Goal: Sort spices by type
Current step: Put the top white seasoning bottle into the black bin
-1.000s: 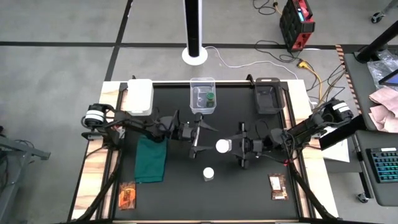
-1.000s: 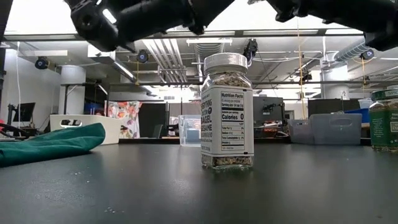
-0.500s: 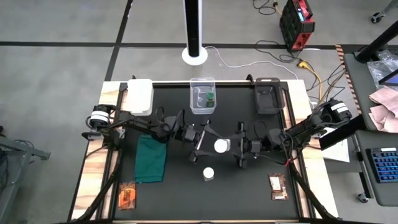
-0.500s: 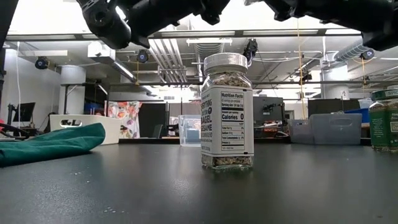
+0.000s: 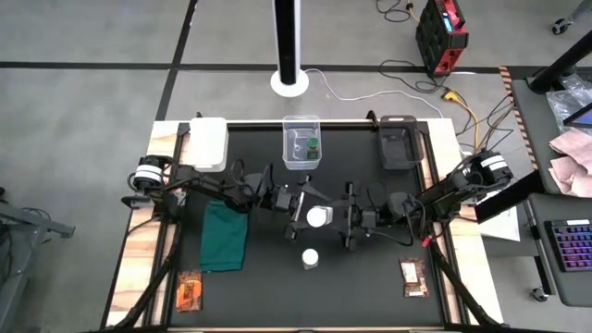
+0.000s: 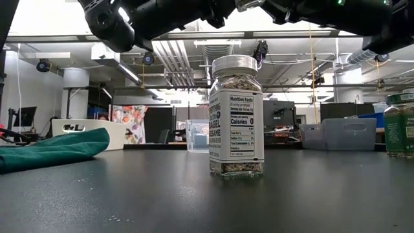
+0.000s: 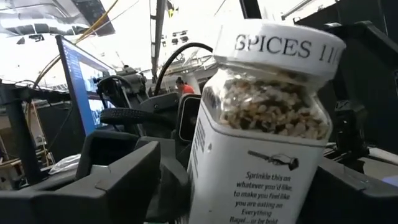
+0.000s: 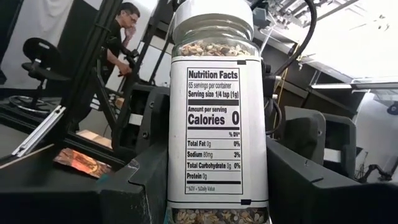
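Since 1 second ago, the right gripper (image 5: 340,222) has carried its white-lidded jar (image 5: 318,217) leftward, and the left gripper (image 5: 301,215) has moved right to meet it above the middle of the black worktop (image 5: 370,277).

Both dark arms reach toward the centre, the left arm from the left edge and the right arm from the right edge. The right fingers (image 8: 298,180) are closed on either side of the raised jar, grasping it. The left fingers (image 7: 118,180) stand spread wide on both sides of the same jar; whether they press on it cannot be told.

A dark green cloth (image 5: 225,236) lies on the left part of the worktop. At the far edge sit 3 containers: a white box (image 5: 207,142) on the left, a clear plastic box (image 5: 302,159) in the middle holding a green-lidded jar (image 5: 314,145), and a dark tray (image 5: 400,141) on the right.

A second white-lidded jar (image 5: 310,258) stands upright on the worktop, just nearer than the grippers. In the low view, another green-lidded jar (image 6: 402,124) shows at the right edge.

1 orange-brown packet (image 5: 189,293) lies at the near left corner, and another packet (image 5: 413,277) lies at the near right.
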